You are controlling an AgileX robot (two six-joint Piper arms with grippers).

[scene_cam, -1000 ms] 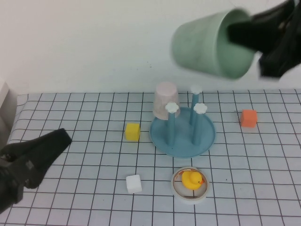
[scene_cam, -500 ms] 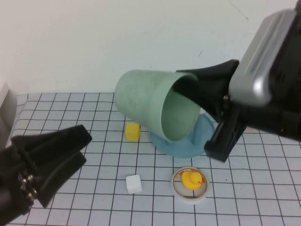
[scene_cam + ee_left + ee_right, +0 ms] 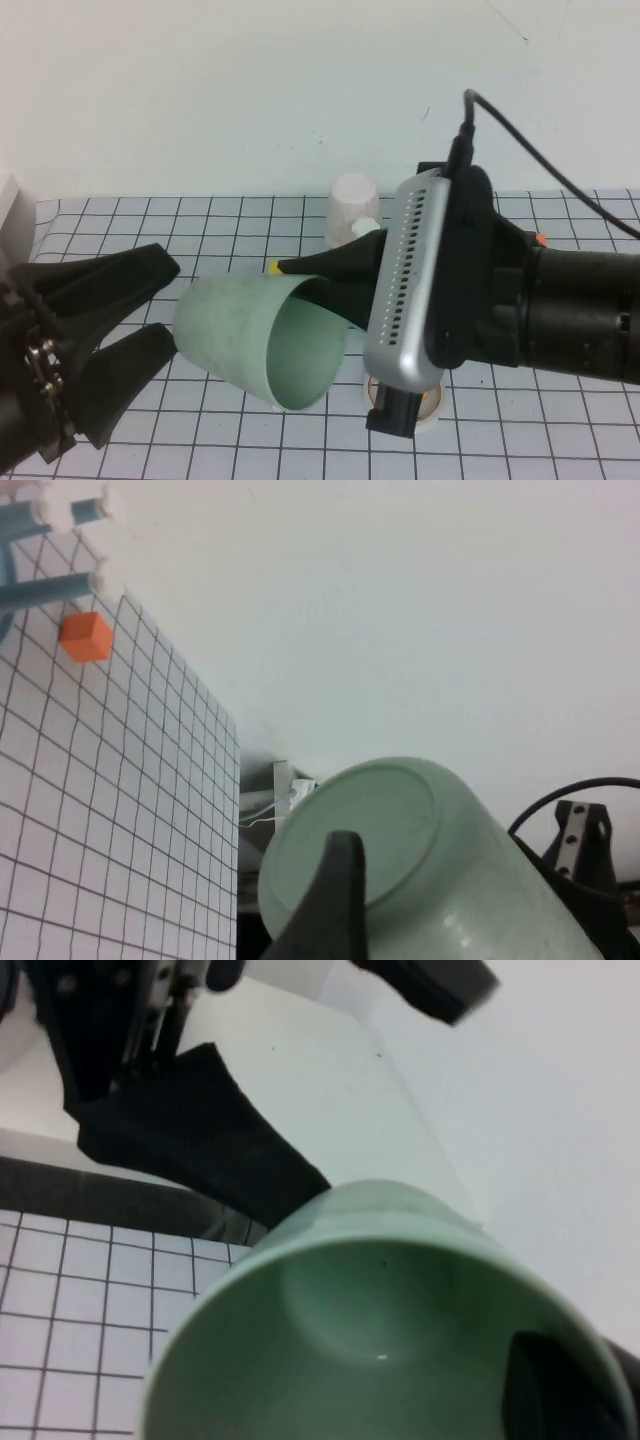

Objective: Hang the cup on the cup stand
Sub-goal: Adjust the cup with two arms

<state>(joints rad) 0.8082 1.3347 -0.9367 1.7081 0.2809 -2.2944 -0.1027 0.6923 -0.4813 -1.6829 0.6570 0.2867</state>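
High view: we see the cup point(image 3: 258, 340) held in the air above the near middle of the table point(image 3: 200, 225), lying almost on its side. Its long axis runs roughly left to right, tipped a little toward the camera; the closed bottom points to our left and the open mouth faces right and toward us.

The right gripper point(image 3: 312, 285) reaches in from the right and is clamped on the rim, one finger point(image 3: 325, 267) lying over the outside of the wall and the other going into the mouth. In the right wrist view we look straight into the cup point(image 3: 400, 1320), a dark finger point(image 3: 545, 1385) showing inside the rim.

The left gripper point(image 3: 150, 310) sits just left of the cup's bottom, its two fingers spread wide, one above and one below that end. In the left wrist view one finger point(image 3: 330, 900) crosses the bottom of the cup point(image 3: 400, 865); we cannot tell whether it touches.

The right arm's body hides most of the stand point(image 3: 50, 545), whose blue pegs show in the left wrist view beside an orange cube point(image 3: 86, 637). Behind the arm a pink cup point(image 3: 353, 205) stands upside down. A sliver of a yellow cube point(image 3: 273, 268) shows at the right finger's tip.
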